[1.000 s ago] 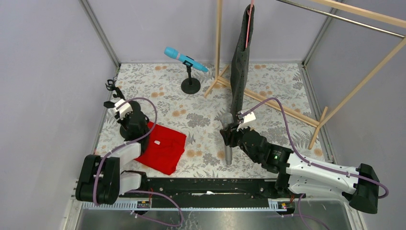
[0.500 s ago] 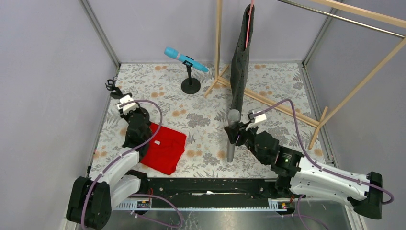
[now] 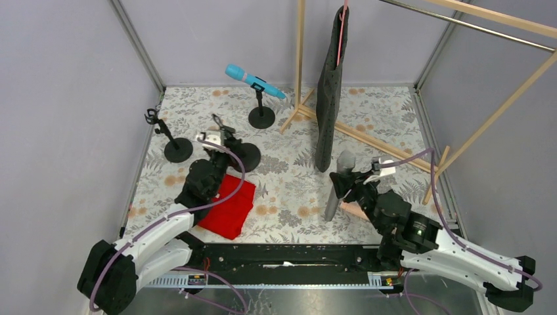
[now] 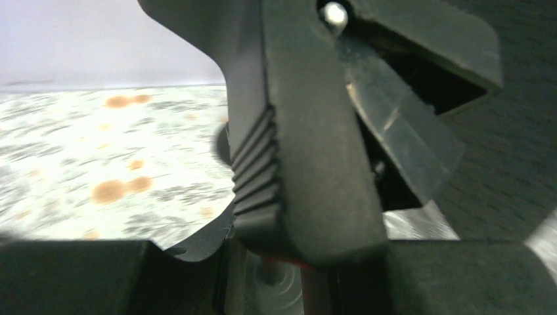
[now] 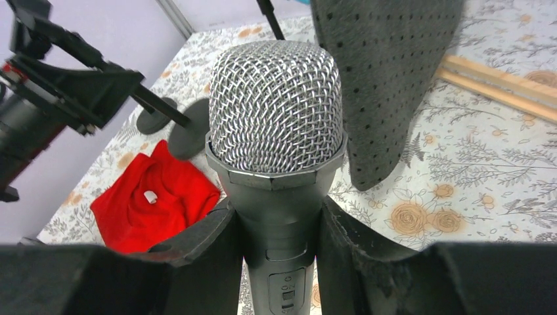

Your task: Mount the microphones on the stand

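1 of 3 looks done: cyan microphone [image 3: 244,77] sits clipped, upper centre. Right gripper [image 3: 340,186] clamps the silver microphone [image 5: 276,105]; left gripper [image 3: 218,131] pinches an empty stand [image 3: 244,156].

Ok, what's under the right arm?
Likely the pink mic: only a peach sliver shows beside the silver mic; the arm covers the rest.

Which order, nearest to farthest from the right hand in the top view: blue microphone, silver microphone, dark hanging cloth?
1. silver microphone, gripped in the right hand itself.
2. dark hanging cloth, just behind it, slightly left.
3. blue microphone, on its stand at the back left.
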Available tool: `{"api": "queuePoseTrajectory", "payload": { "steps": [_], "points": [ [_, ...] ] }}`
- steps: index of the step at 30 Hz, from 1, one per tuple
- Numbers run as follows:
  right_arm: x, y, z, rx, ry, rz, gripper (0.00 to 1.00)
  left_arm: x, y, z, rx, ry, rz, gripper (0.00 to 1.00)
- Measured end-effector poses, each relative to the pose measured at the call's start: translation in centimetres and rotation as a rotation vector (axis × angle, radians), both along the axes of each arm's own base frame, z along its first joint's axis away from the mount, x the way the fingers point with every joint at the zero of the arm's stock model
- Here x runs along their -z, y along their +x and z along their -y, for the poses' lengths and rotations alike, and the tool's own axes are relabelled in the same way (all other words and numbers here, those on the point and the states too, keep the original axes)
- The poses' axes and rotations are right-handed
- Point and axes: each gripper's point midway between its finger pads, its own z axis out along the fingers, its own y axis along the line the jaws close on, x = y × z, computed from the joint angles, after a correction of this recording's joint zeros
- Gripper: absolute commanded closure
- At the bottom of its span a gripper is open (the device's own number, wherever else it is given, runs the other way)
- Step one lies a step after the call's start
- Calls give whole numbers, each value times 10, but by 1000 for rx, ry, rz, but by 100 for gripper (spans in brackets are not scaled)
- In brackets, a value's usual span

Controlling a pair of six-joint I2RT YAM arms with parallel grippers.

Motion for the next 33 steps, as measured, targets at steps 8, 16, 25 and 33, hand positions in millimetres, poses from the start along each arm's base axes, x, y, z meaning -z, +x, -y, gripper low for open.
{"api": "queuePoseTrajectory", "payload": {
  "steps": [8, 16, 25, 33],
  "points": [
    [-10, -1, 23, 52, -7, 40, 100, 24, -53, 128, 524, 14, -39, 100],
    [-13, -5, 33, 51, -32, 40, 100, 77, -128, 209, 866, 94, -136, 100],
    [-14, -9, 42, 53, -16, 42, 100, 82, -158, 232, 998, 110, -107, 83],
    [-10, -11, 46, 60, -25, 33, 100, 92, -162, 232, 1015, 171, -103, 74]
  ]
}}
